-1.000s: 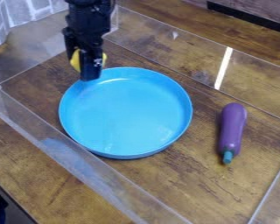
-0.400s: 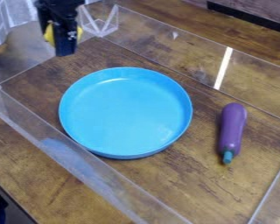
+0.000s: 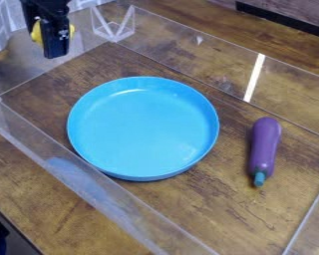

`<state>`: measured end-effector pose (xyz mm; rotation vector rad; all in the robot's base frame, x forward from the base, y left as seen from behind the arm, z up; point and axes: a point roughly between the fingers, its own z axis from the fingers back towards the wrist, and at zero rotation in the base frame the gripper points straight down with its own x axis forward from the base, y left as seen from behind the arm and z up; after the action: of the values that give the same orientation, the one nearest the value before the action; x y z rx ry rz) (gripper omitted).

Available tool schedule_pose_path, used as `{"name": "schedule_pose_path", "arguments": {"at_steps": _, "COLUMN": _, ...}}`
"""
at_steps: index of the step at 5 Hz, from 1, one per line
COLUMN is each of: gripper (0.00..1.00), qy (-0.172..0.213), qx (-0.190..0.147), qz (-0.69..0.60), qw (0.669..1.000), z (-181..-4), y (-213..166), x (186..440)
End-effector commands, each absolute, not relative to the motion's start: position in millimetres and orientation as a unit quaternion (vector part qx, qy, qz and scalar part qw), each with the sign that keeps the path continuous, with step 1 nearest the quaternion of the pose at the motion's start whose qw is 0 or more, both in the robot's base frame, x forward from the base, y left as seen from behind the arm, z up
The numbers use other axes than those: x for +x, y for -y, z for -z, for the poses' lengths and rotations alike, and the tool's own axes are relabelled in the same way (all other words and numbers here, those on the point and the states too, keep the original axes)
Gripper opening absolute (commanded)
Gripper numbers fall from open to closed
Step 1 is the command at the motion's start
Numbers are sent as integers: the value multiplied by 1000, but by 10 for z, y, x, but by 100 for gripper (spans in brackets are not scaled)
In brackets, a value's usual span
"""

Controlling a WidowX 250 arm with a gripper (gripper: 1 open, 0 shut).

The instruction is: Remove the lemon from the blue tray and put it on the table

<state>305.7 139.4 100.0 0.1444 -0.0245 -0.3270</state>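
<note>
The blue tray (image 3: 144, 128) lies in the middle of the dark wood table (image 3: 242, 214) with nothing in it. My black gripper (image 3: 51, 40) hangs at the upper left, well outside the tray's rim and above the table. Its jaws are shut on the small yellow lemon (image 3: 41, 34), which shows as a yellow patch between the black fingers. Most of the lemon is hidden by the fingers.
A long purple eggplant (image 3: 263, 148) lies on the table right of the tray. Clear plastic walls (image 3: 69, 184) border the workspace at the left, front and back. A clear stand (image 3: 112, 22) is at the back left.
The gripper has carried the lemon from the tray's far-left rim further left and upward, away from the tray. Tray and eggplant have not moved.
</note>
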Motion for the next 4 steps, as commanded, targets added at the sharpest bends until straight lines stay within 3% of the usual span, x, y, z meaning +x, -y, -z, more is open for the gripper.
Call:
{"name": "schedule_pose_path", "arguments": {"at_steps": 1, "gripper": 0, "qy": 18, "qx": 89, "qz": 146, "qw": 985, "z": -1003, "y": -1575, "x": 3076}}
{"name": "schedule_pose_path", "arguments": {"at_steps": 2, "gripper": 0, "qy": 10, "qx": 92, "qz": 137, "qw": 986, "z": -874, "y": -1703, "x": 3084}}
{"name": "schedule_pose_path", "arguments": {"at_steps": 4, "gripper": 0, "qy": 13, "qx": 97, "qz": 123, "qw": 988, "z": -875, "y": -1748, "x": 3125}}
